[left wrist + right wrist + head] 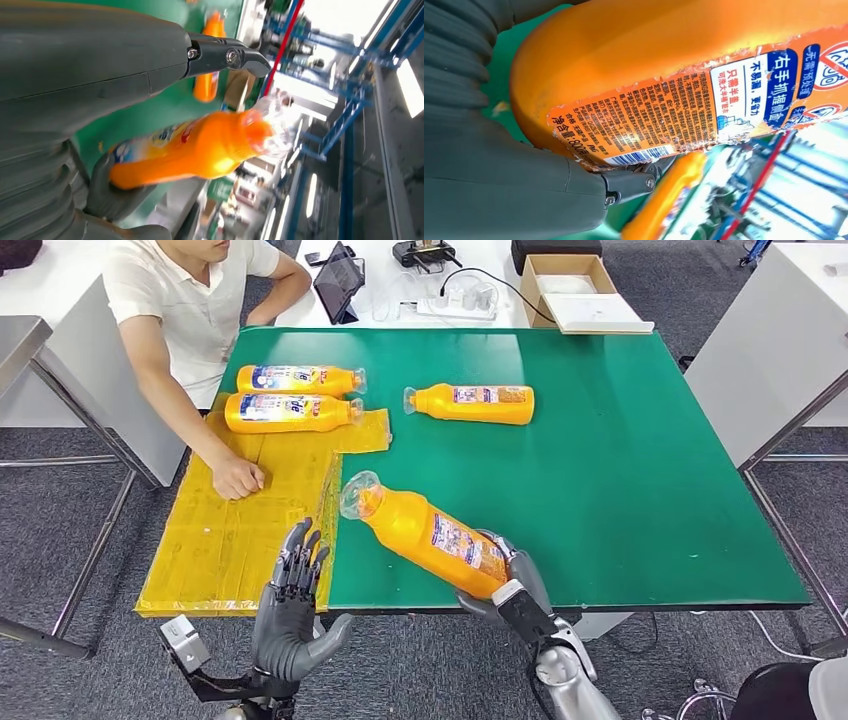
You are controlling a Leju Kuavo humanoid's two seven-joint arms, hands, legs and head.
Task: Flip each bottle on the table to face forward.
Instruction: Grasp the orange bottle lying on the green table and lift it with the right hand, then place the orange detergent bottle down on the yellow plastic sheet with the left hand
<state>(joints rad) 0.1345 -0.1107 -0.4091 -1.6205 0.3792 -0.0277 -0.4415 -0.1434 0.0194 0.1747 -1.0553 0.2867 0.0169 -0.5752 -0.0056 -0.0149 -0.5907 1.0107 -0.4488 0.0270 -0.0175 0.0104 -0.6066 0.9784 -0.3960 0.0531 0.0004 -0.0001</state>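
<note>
My right hand (512, 585) grips the orange plastic bottle with the clear cap (425, 532) at its base only, neck raised beyond the fingers. My left hand (292, 612) is spread, empty. I judge it could pivot or slip, dropping onto the green table (640, 450).

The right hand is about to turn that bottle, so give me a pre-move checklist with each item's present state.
1. Right hand holds the near bottle at its base: ok.
2. Side facing up: the right wrist view shows the barcode label, so not front side up: not ok.
3. Left hand open, beside the bottle: ok.
4. Person's hand rests on the yellow mat, apart from the held bottle: ok.
5. Bare green table beside the bottle to lay it down: ok.
6. Firmness of the grip: cannot tell.
</note>
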